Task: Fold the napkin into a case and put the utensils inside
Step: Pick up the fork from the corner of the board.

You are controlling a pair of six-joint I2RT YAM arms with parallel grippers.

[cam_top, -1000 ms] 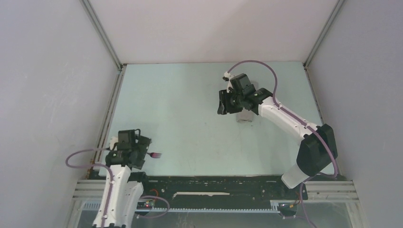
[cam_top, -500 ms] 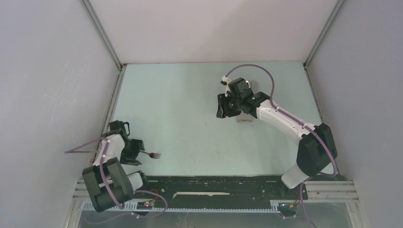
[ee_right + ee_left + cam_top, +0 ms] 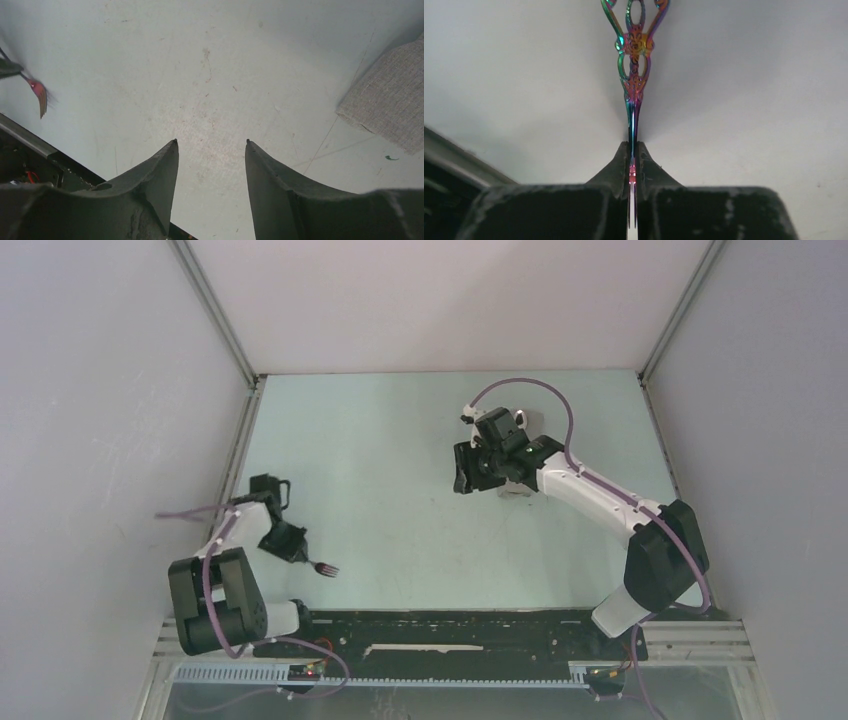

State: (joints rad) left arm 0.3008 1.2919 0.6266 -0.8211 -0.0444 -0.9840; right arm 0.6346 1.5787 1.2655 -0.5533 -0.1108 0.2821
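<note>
The fork (image 3: pixel 325 568) lies low at the near left of the table, its dark tines pointing right. My left gripper (image 3: pixel 302 554) is shut on its thin handle. In the left wrist view the ornate, iridescent handle (image 3: pixel 634 55) rises straight out of the closed gripper (image 3: pixel 634 146). My right gripper (image 3: pixel 460 475) hovers over the middle right of the table, open and empty (image 3: pixel 211 143). The light-grey napkin (image 3: pixel 517 488) peeks out beneath that arm, and a folded corner of the napkin (image 3: pixel 390 100) shows in the right wrist view. The fork (image 3: pixel 39 95) appears far left there.
A black rail (image 3: pixel 450 625) runs along the near table edge by the arm bases, and that rail (image 3: pixel 30 150) shows in the right wrist view too. Grey enclosure walls stand on three sides, with a metal strip (image 3: pixel 235 475) along the left wall.
My left gripper has closed on the fork handle, and the left arm has swung back and folded toward the left wall. The right gripper drifted slightly toward the near edge.
</note>
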